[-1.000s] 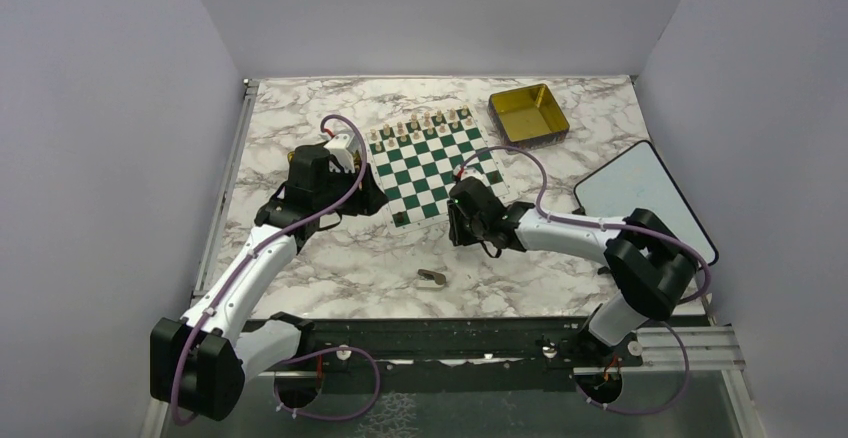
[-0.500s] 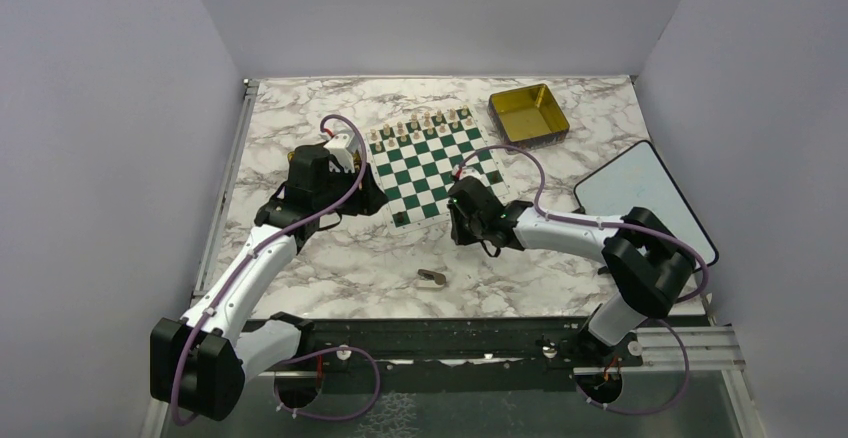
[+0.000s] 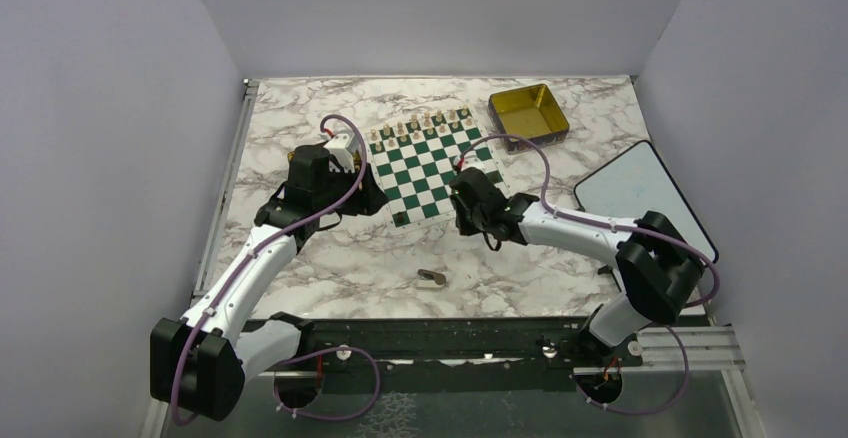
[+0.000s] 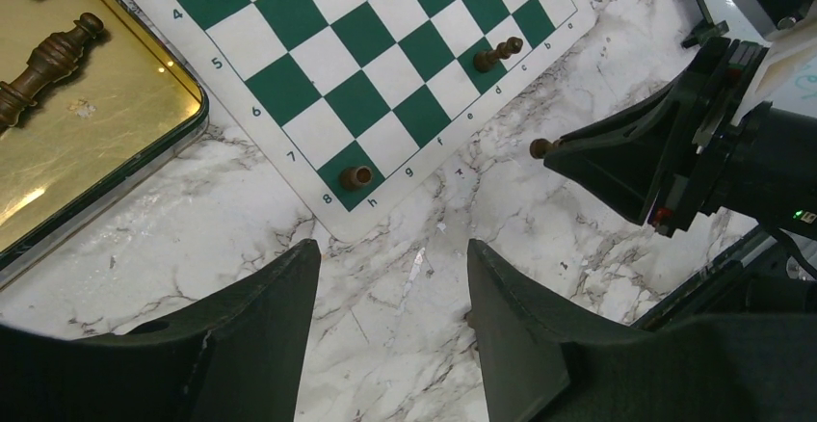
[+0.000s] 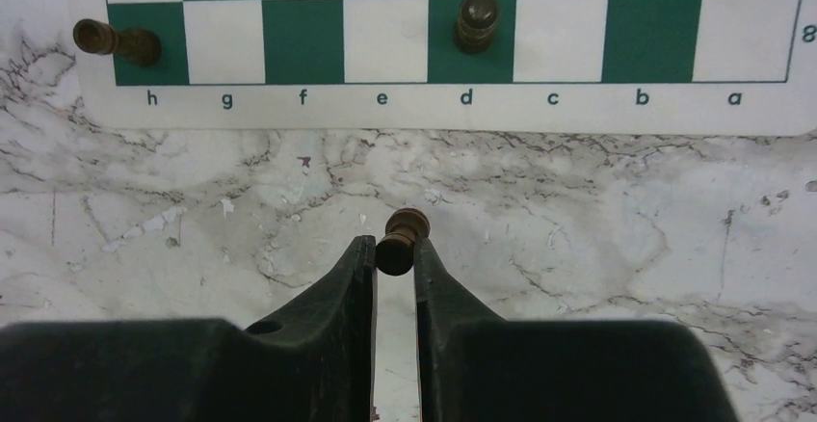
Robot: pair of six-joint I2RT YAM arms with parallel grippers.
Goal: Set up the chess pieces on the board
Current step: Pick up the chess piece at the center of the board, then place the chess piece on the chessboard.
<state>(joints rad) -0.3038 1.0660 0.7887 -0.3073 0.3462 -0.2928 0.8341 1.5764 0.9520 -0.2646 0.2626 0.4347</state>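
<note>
Over the last second the right gripper (image 5: 392, 247) has pinched shut on a tiny dark brown turned-wood chess piece (image 5: 401, 234) and edged toward the flat green-and-white checked board (image 5: 385, 104). The piece looks to be in hand, ready for the rank just ahead. It sits at the fingertips, over the marble table (image 5: 597, 210) just short of the board's lettered edge. Its long axis runs forward out of the jaws, with the rounded head leading and tipped slightly right. The left gripper (image 4: 390, 258) hangs spread and empty.
</note>
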